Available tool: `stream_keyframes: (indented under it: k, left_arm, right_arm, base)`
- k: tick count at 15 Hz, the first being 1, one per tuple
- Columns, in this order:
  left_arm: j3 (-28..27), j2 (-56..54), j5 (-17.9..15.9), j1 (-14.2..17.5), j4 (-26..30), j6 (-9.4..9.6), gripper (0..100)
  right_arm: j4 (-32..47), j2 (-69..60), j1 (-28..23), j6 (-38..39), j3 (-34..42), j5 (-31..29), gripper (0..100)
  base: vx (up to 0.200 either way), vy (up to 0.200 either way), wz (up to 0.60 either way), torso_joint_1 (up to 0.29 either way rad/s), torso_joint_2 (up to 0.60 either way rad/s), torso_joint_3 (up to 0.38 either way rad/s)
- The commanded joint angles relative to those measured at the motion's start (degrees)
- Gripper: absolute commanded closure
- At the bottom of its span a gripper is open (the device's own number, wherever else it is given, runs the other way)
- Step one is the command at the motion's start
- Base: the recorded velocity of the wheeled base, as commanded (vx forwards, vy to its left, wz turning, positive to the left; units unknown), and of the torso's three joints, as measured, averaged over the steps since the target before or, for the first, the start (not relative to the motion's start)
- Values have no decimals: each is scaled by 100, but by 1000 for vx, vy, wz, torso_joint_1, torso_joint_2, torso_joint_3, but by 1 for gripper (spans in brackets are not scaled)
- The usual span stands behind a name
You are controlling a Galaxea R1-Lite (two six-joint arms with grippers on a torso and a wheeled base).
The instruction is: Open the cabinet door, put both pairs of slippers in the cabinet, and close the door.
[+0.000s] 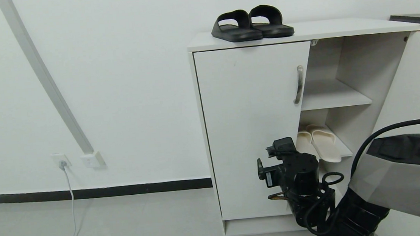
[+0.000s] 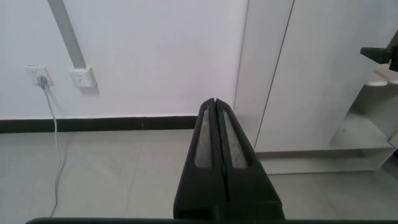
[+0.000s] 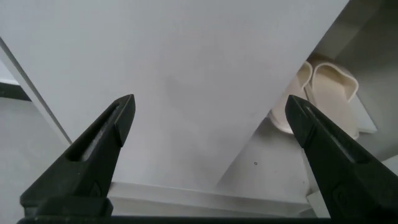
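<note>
Risk: black slippers (image 1: 252, 25) perch upper centre on the cabinet top (image 1: 339, 27); the right claw (image 3: 208, 106), spread wide low before the closed door (image 1: 249, 129), could knock them off reaching up. Left claw (image 2: 214, 102) pinched together.

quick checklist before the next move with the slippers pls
1. Right door open: ok, it is swung wide.
2. Cream slippers inside: ok, side by side on the lower shelf.
3. Black slippers inside: not ok, they sit on the cabinet top.
4. Room for the black pair: ok, the upper shelf looks free.
5. Right gripper ready to grasp: ok, fingers open, holding nothing, low in front of the left door.
6. Left gripper ready to grasp: not ok, fingers shut on nothing.
</note>
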Motion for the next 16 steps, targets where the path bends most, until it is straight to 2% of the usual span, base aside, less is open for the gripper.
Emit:
stream_keyframes:
  k: [1, 7, 16]
  left_arm:
    - [1, 8, 1, 1, 2, -4, 100]
    - [1, 8, -7, 1, 2, -4, 100]
    - [1, 8, -7, 1, 2, -4, 100]
  right_arm:
    - [-4, -19, 16, -36, -3, -2, 0]
    - [5, -160, 95, -45, -3, -2, 0]
    - [5, -160, 86, -45, -12, -2, 0]
  base:
    - [0, 0, 0, 7, -85, -212]
    - [0, 0, 0, 45, -400, -339]
    - [0, 0, 0, 137, -471, -335]
